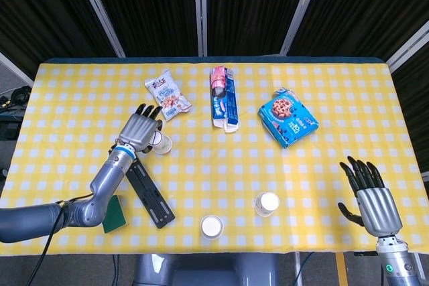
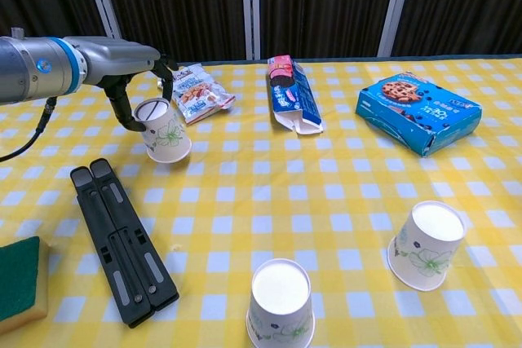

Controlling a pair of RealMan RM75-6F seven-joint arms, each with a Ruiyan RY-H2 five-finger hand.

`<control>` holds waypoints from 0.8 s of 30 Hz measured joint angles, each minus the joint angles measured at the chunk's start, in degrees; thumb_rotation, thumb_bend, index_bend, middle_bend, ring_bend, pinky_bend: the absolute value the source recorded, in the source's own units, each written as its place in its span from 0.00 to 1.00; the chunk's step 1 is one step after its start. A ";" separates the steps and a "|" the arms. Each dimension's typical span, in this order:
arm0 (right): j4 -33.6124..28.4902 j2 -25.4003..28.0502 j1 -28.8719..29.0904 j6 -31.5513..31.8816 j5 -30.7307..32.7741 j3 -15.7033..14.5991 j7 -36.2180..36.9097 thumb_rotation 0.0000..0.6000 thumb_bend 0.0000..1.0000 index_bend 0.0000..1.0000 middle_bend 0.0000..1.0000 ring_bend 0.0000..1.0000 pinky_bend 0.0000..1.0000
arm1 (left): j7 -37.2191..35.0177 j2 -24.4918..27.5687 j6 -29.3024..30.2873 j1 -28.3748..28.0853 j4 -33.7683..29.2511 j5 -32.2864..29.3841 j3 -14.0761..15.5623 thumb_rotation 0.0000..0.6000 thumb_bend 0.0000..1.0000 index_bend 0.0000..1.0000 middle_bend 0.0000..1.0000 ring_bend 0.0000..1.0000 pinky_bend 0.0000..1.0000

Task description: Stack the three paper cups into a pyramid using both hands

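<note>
Three white paper cups with a flower print stand upside down on the yellow checked table (image 1: 335,165). One cup (image 2: 164,129) (image 1: 160,141) at the left is tilted, and my left hand (image 2: 130,61) (image 1: 139,129) grips it from above, the thumb on its left side and fingers (image 2: 167,72) behind it. The second cup (image 2: 280,303) (image 1: 212,226) sits near the front edge. The third cup (image 2: 427,245) (image 1: 267,203) is to its right. My right hand (image 1: 372,196) hovers open over the front right corner, holding nothing, apart from every cup.
A black folded stand (image 2: 122,238) and a green sponge (image 2: 20,279) lie front left. At the back lie a snack bag (image 2: 198,89), a long biscuit pack (image 2: 291,103) and a blue cookie box (image 2: 418,112).
</note>
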 measured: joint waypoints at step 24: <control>-2.08 0.05 -1.06 2.69 -3.33 -1.01 -3.14 1.00 0.15 0.00 0.00 0.00 0.00 | -6.69 9.58 9.04 12.08 -24.60 36.97 13.16 1.00 0.29 0.48 0.00 0.00 0.00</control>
